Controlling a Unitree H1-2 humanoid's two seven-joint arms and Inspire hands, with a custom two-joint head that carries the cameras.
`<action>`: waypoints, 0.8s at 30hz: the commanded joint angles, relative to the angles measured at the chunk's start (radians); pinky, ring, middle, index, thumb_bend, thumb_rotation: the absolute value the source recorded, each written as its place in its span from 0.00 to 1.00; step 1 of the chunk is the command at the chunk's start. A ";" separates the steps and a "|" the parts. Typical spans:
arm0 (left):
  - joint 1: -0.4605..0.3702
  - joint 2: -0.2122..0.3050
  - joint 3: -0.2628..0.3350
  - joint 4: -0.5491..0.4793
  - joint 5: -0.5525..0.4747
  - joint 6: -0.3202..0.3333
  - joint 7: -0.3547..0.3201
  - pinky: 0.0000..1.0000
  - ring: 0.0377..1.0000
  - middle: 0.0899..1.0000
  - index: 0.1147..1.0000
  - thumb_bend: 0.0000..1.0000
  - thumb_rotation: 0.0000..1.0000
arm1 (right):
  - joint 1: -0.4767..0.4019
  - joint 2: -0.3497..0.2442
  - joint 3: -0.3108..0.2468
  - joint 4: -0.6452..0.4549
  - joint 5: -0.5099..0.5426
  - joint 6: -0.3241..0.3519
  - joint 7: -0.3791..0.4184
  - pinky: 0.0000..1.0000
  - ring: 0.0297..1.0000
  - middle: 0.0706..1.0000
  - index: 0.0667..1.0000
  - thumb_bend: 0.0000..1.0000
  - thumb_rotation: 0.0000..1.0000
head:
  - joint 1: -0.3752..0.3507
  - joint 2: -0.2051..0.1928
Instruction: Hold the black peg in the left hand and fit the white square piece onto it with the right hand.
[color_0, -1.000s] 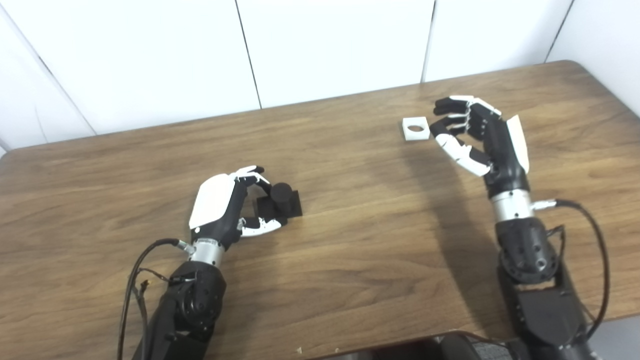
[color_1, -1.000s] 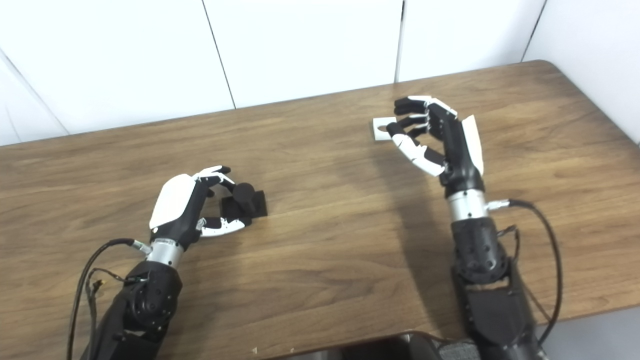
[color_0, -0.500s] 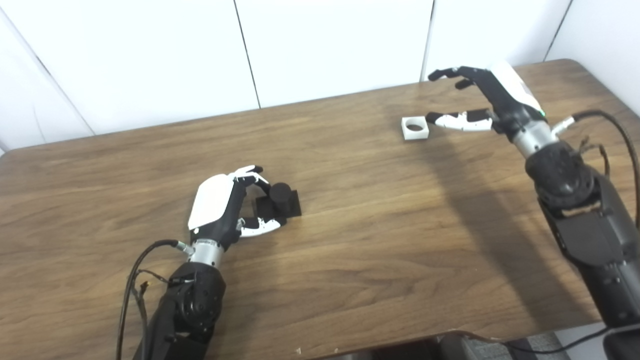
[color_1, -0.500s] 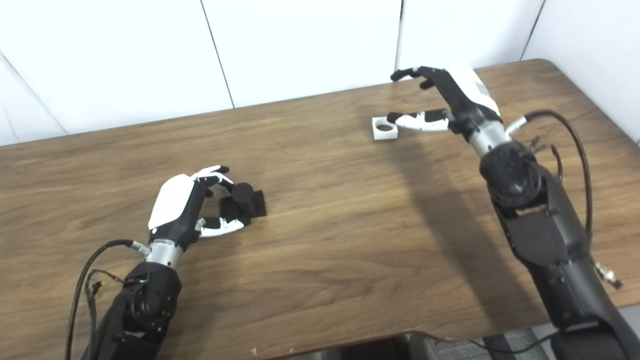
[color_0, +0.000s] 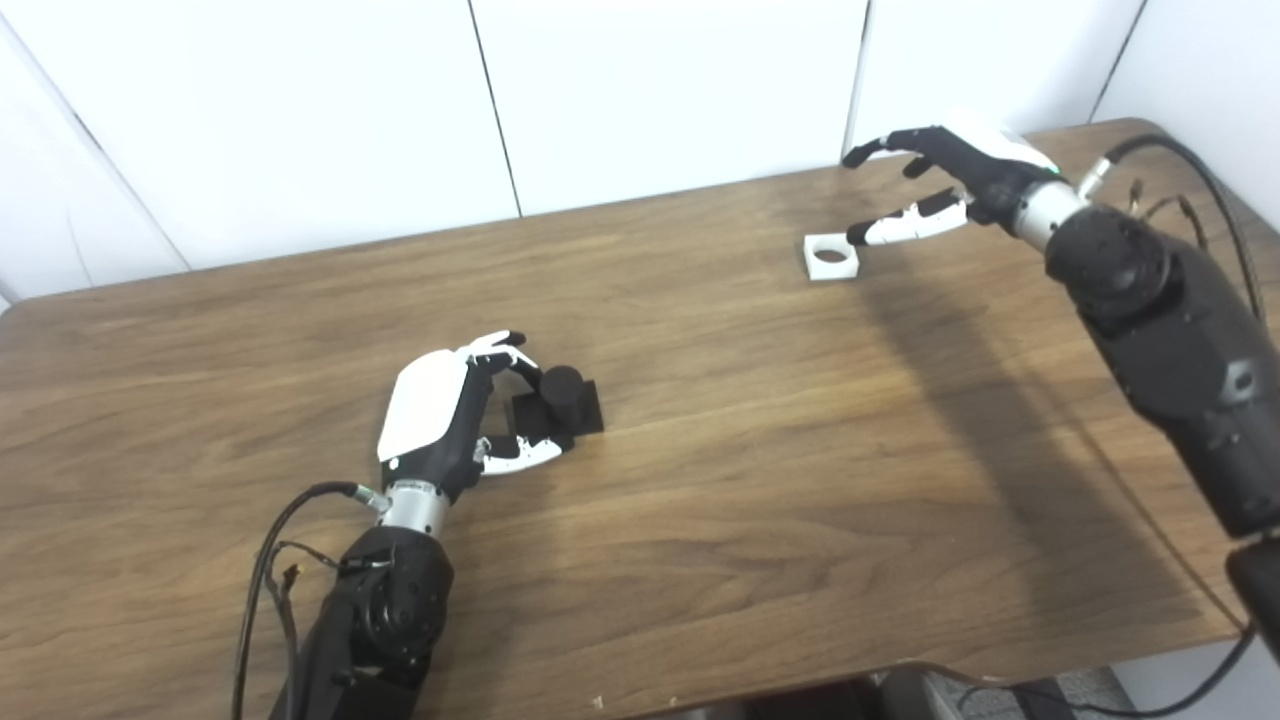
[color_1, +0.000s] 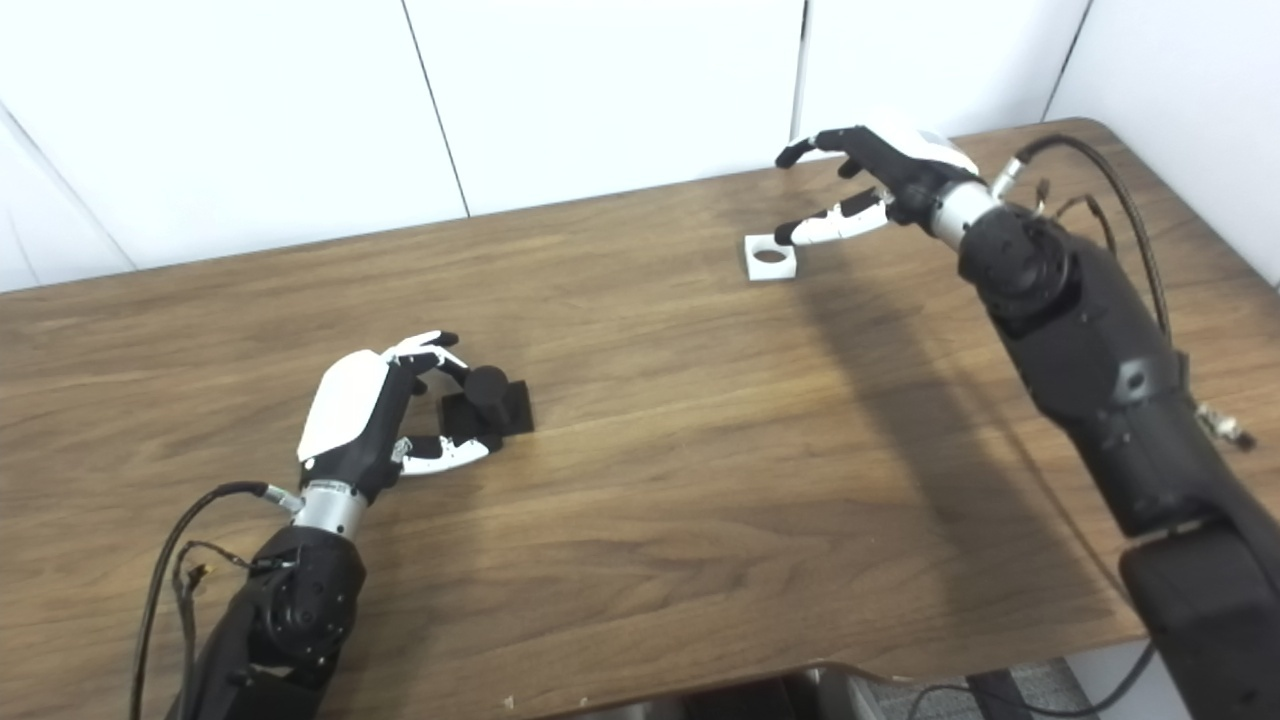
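The right hand (color_0: 960, 175) is up near the far right corner of the table (color_0: 700, 500). Its fingers are spread wide and it holds nothing. The thumb (color_0: 895, 224) points down at the white square piece (color_0: 831, 256) and looks to be just beside its right edge; I cannot tell if it touches.

The white square piece lies flat near the far edge of the table, toward the right. It has a round hole in the middle. It looks small, stiff and light. The sides are flat and smooth, so it may slip. I think the best place to hold it is by two sides across from each other, thumb on one and fingers on the other, so the hole is not covered. It sits low on the wood, so the fingertips must get right down to the table to pinch it.

The left hand (color_0: 440, 420) is near the middle of the table, toward the left and front. Its fingers are curled around the black peg (color_0: 560, 400), a short round post on a square base. The base sits on the table. I cannot tell how tightly the hand grips it. The peg looks hard and sturdy.

The two pieces are well apart, so the white one must be carried across the table to the peg.
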 joint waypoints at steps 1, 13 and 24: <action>0.032 0.011 -0.020 0.073 0.004 0.034 -0.057 0.65 0.83 0.82 0.42 0.52 0.07 | -0.089 -0.032 0.012 0.012 0.014 -0.004 0.058 0.89 0.97 0.93 0.82 0.78 0.50 | 0.002 -0.001; 0.033 0.006 -0.018 0.074 0.003 0.036 -0.046 0.64 0.82 0.82 0.42 0.52 0.07 | -0.178 -0.024 0.070 0.153 0.012 -0.007 0.154 0.89 1.00 0.99 0.87 0.94 0.42 | 0.016 -0.001; 0.040 0.007 -0.011 0.079 0.000 0.012 -0.033 0.63 0.82 0.81 0.42 0.52 0.07 | -0.178 -0.005 0.110 0.186 -0.025 0.004 0.148 0.98 1.00 0.99 0.88 0.99 0.45 | 0.021 0.001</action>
